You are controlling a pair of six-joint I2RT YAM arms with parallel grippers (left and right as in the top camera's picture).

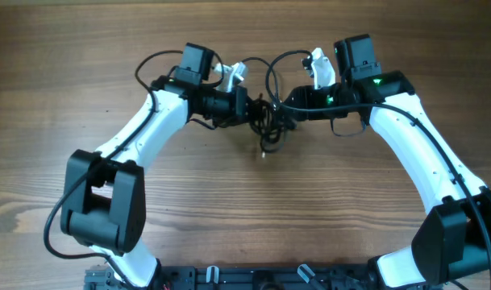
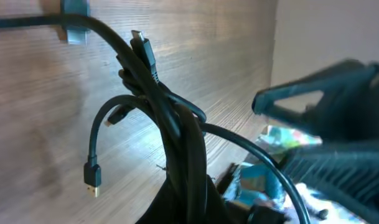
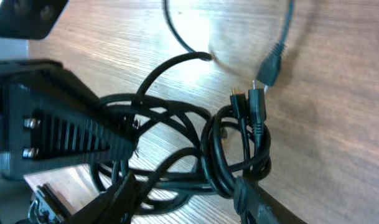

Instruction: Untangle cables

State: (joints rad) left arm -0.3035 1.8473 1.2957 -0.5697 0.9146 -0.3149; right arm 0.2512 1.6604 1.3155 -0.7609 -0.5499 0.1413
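From the near edge of the bench [image 1: 245, 229] both arms reach away and bend inward, so the two tools meet nose to nose past the middle. The left tool [image 1: 251, 107] is clamped on the cables [image 1: 265, 121]. In its wrist view the black bundle rises from the bottom edge, twisted together, with one plug [image 2: 93, 177] dangling on a curved end to the left and another poking up at the top. The right tool [image 3: 180, 171] has its jaws standing apart, and the tangle lies in the gap between its fingers [image 3: 71, 134]. A tight coil [image 3: 223, 155] sits against the lower finger, and two small plugs [image 3: 254, 109] stand up from it. The tangle sits right between the two tools, one loose end [image 1: 264, 150] drooping toward the near side; whether it rests on the wood cannot be told from above. Farther off, a thin loop [image 1: 279, 63] arches away from the knot, and beyond it lies bare wood grain
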